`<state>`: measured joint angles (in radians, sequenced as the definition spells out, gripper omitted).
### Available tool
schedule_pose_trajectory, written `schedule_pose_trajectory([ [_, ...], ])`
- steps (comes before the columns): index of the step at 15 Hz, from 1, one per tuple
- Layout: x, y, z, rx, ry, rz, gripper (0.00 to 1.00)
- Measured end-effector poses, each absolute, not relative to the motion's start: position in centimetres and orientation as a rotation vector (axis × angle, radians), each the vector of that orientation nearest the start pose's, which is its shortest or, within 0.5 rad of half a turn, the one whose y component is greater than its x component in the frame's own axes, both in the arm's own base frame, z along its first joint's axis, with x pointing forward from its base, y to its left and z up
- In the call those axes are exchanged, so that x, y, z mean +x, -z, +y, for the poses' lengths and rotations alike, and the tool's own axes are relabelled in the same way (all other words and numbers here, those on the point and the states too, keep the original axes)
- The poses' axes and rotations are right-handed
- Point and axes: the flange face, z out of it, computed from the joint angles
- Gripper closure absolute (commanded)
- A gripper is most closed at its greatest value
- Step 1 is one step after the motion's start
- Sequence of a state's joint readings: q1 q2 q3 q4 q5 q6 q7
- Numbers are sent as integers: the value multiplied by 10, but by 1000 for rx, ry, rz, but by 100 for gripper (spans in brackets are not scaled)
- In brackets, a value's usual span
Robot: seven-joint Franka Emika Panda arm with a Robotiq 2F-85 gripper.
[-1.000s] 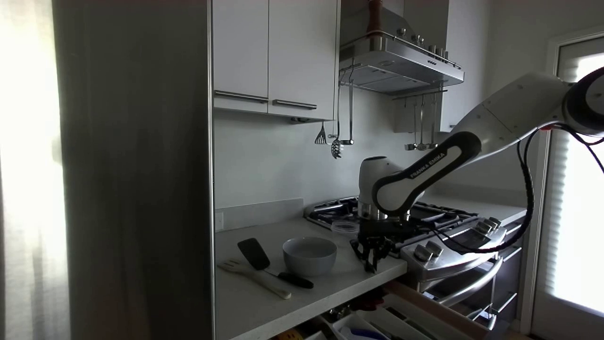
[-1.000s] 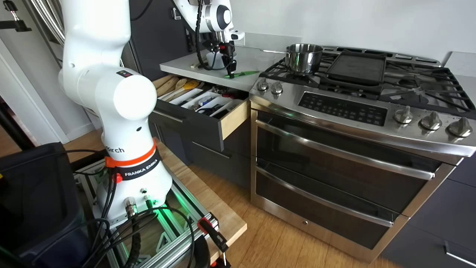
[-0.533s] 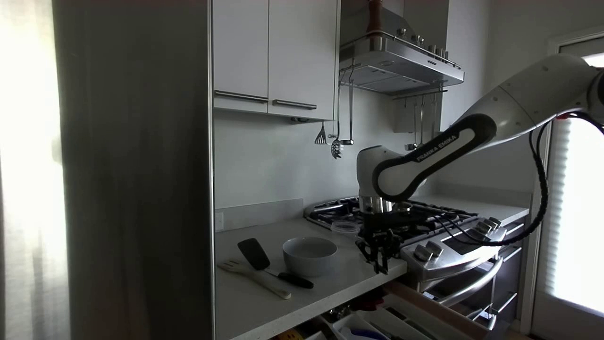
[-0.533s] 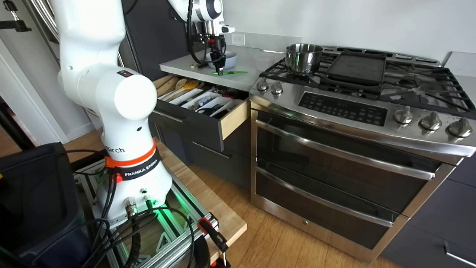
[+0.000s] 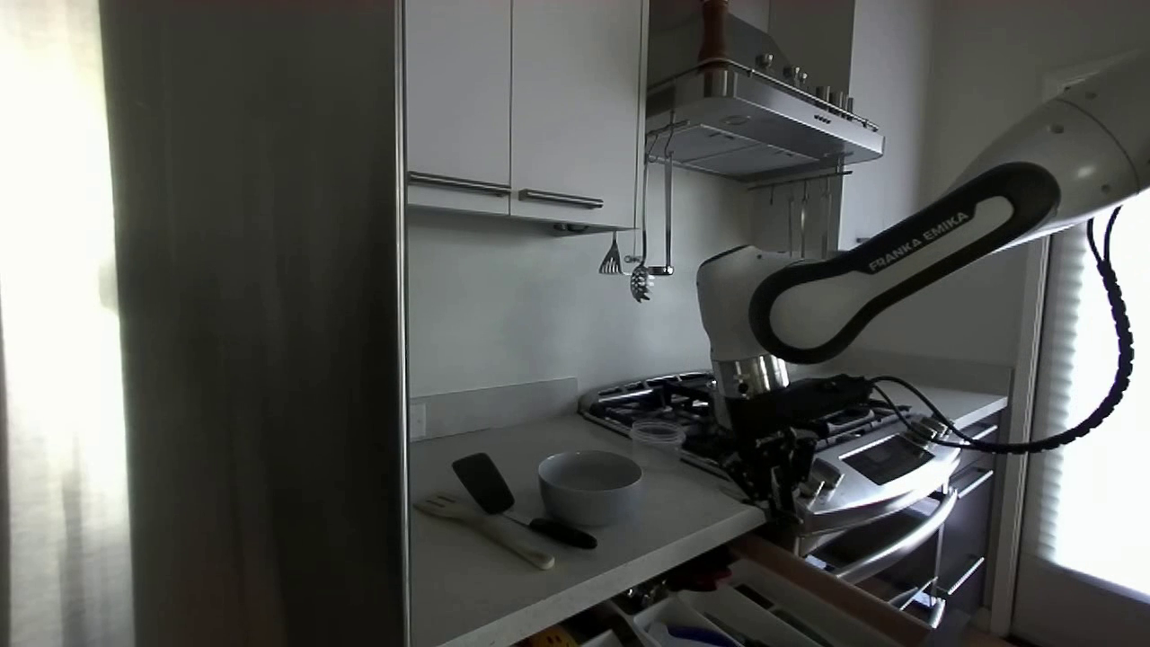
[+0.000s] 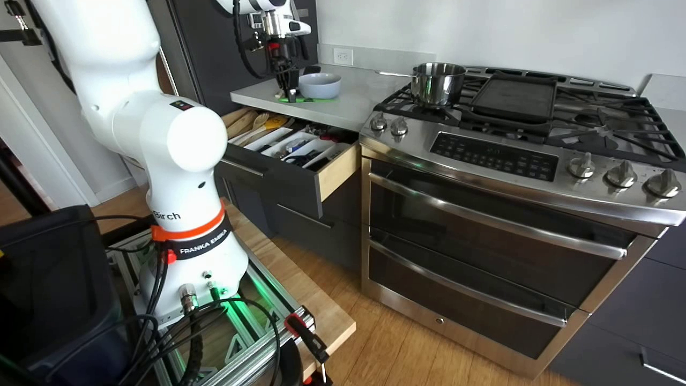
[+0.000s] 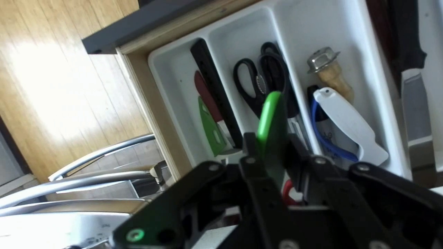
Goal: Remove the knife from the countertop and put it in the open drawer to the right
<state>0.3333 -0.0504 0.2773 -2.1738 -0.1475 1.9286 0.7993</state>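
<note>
The knife (image 7: 271, 117) is slim and green in the wrist view, held upright-looking between the fingers of my gripper (image 7: 271, 140). My gripper (image 6: 291, 97) is shut on it; part of the knife (image 6: 319, 99) shows as a thin green strip in an exterior view. In an exterior view my gripper (image 5: 777, 512) is at the countertop's front right corner. The countertop (image 5: 620, 571) is pale grey. The drawer (image 6: 340, 169) is pulled open under it, with white divided trays. In the wrist view the knife is over the drawer (image 7: 148, 93), in front of the scissors' compartment.
A grey bowl (image 5: 590, 490), a black spatula (image 5: 485, 485) and a wooden fork (image 5: 490, 530) are on the countertop. The stove (image 6: 514, 155) with a steel pot (image 6: 438, 86) adjoins it. The drawer holds scissors (image 7: 252, 90), a white-handled tool (image 7: 349, 121) and other utensils.
My gripper has carried the knife leftward, to the front of the bowl, in an exterior view. It has moved right and tilted in an exterior view. The drawer has not moved.
</note>
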Motion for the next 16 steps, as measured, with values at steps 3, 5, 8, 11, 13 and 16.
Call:
schedule_pose_trajectory([
  [3,398,-401,260,-3406,-96,257,94],
  [5,387,-397,246,-3419,-108,262,94],
  [8,377,-388,223,-3422,-158,250,76],
  [11,379,-390,227,-3421,-147,241,76],
  [13,378,-391,229,-3421,-143,234,94],
  [16,379,-385,229,-3436,-153,223,94],
])
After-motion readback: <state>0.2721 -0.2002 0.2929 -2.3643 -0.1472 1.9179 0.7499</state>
